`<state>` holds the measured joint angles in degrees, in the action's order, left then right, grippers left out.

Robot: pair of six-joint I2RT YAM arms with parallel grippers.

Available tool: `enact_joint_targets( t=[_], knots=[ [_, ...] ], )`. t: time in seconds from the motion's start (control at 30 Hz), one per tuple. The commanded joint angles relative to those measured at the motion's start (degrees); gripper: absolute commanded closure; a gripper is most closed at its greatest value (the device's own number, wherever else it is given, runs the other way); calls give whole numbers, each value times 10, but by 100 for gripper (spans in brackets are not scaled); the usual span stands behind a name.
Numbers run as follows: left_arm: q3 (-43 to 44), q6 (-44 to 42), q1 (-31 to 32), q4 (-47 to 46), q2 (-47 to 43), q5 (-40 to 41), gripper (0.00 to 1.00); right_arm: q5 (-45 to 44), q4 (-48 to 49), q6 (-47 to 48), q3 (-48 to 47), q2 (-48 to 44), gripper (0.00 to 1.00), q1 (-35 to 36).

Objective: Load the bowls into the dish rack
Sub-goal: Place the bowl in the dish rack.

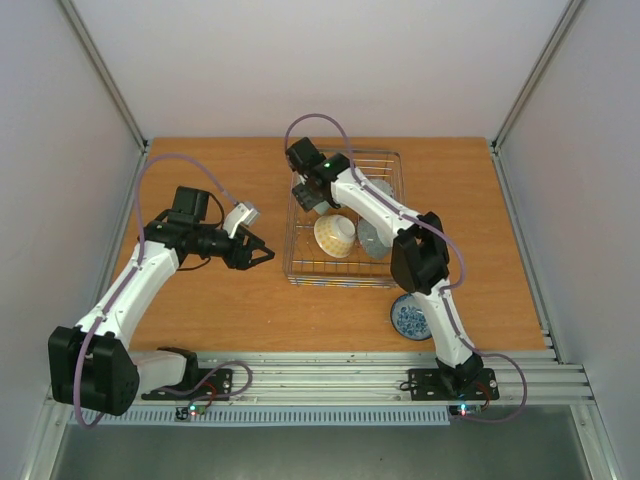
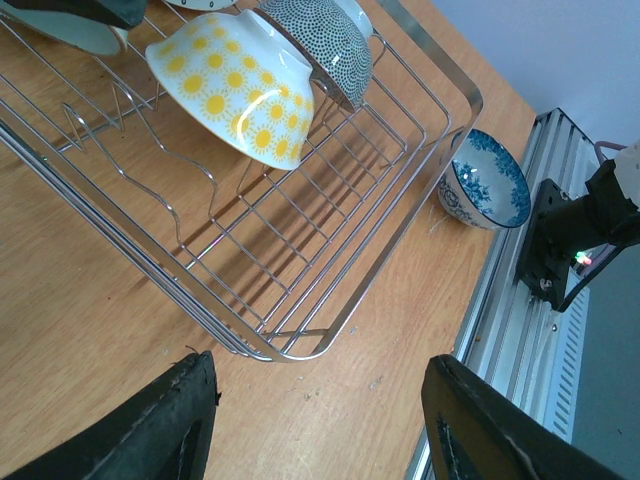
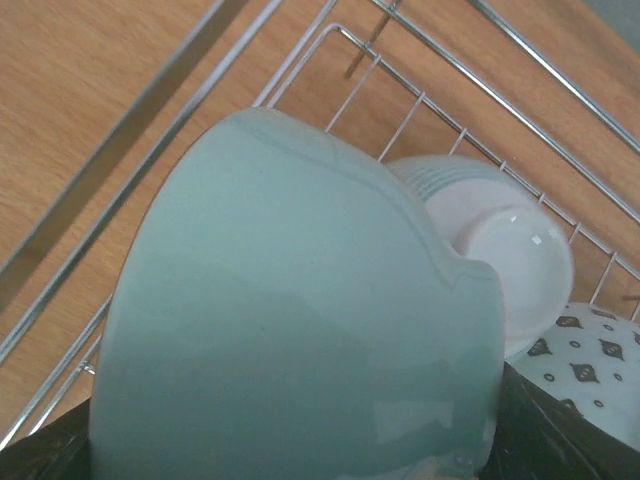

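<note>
While the dish rack (image 1: pixel 392 160) sits mid-table with bowls inside, my right gripper (image 1: pixel 312 200) hangs over its far-left corner, clamped on the celadon bowl (image 3: pixel 300 320). Blue-patterned bowl (image 1: pixel 410 317): on the table off the rack's near-right corner, nearer my right arm. Left gripper (image 1: pixel 266 252): parted, empty.

We see a brown wooden worktop (image 1: pixel 220 310). The dish rack (image 2: pixel 330 240) is shiny silver wire. The sun bowl (image 2: pixel 235 85) is white with yellow suns all over. The dotted bowl (image 2: pixel 325 40) is white with rows of tiny dark blue dots. The flower bowl (image 2: pixel 485 180) is white with blue flowers. The green bowl (image 3: pixel 300 320) is plain pale green. The white bowl (image 3: pixel 510 265) has pale blue-green stripes around its rim. One more bowl, the diamond bowl (image 3: pixel 590 370), is white with little dark diamonds.
</note>
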<state>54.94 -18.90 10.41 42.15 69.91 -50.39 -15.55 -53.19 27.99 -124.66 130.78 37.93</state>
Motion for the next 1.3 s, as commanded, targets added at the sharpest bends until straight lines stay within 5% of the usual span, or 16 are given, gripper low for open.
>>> enact_joint_targets(
  t=[0.0, 0.63, 0.7, 0.83, 1.27],
  knots=[
    [-4, -11, 0, -16, -12, 1, 43, -60, -8, 27, -36, 12, 99, -2],
    [-6, -12, 0, -18, -11, 7, 43, -123, -6, 56, -35, 50, 97, 2],
    [-6, -12, 0, -17, -11, 7, 43, -119, -8, 57, -32, 51, 88, 4],
    [-7, -12, 0, -18, -13, 9, 43, -110, -4, 55, -19, 50, 49, 9],
    [-7, -14, 0, -15, -20, 14, 43, -90, 32, 50, 20, 45, 20, 16]
  ],
)
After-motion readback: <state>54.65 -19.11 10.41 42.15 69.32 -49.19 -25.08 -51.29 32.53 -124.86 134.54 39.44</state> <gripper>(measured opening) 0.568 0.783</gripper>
